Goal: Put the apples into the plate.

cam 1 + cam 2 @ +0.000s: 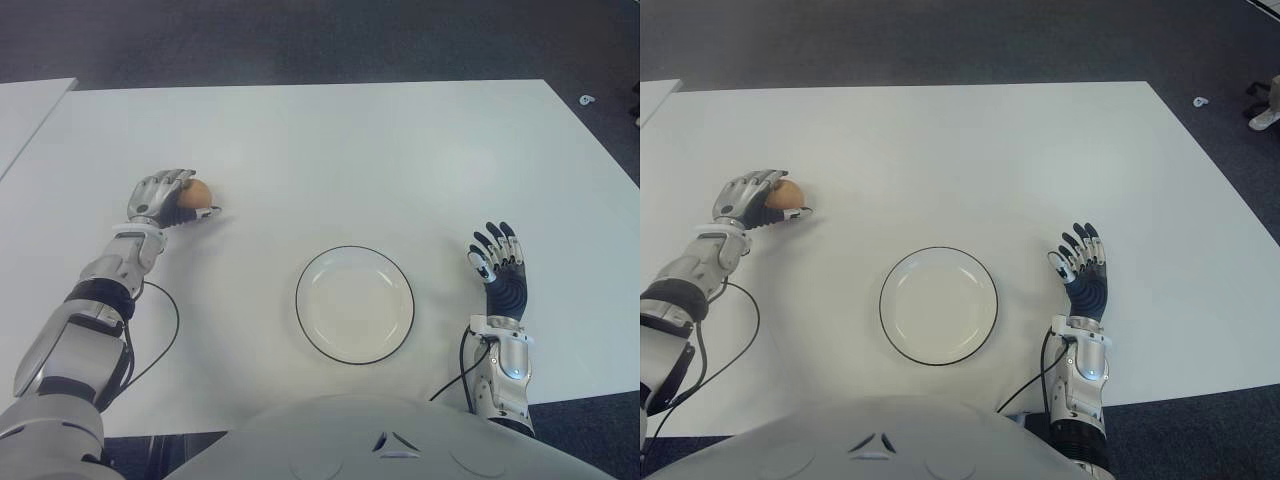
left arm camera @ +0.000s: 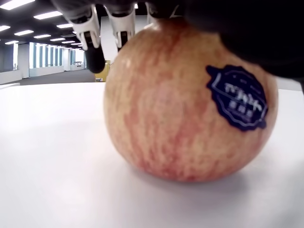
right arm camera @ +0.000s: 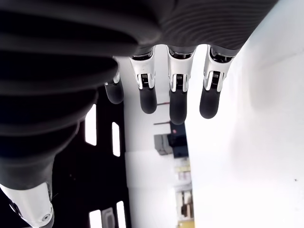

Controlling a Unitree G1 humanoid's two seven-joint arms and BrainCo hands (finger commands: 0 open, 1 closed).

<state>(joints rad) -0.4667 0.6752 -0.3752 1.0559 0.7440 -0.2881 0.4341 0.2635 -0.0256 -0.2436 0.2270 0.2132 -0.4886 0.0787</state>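
One reddish-yellow apple (image 1: 198, 192) with a dark blue sticker (image 2: 237, 97) stands on the white table (image 1: 330, 150) at the left. My left hand (image 1: 160, 198) reaches round it from the left, fingers at its far side and thumb at its near side; the apple's underside touches the table. A white plate with a dark rim (image 1: 354, 304) lies bare at the near centre, well to the right of the apple. My right hand (image 1: 497, 262) shows to the right of the plate, fingers (image 3: 176, 99) spread and holding nothing.
A black cable (image 1: 165, 330) loops on the table beside my left forearm. A second white table (image 1: 25, 110) adjoins at the far left. Dark carpet (image 1: 320, 40) lies beyond the far edge, with a small white item (image 1: 587, 99) on it.
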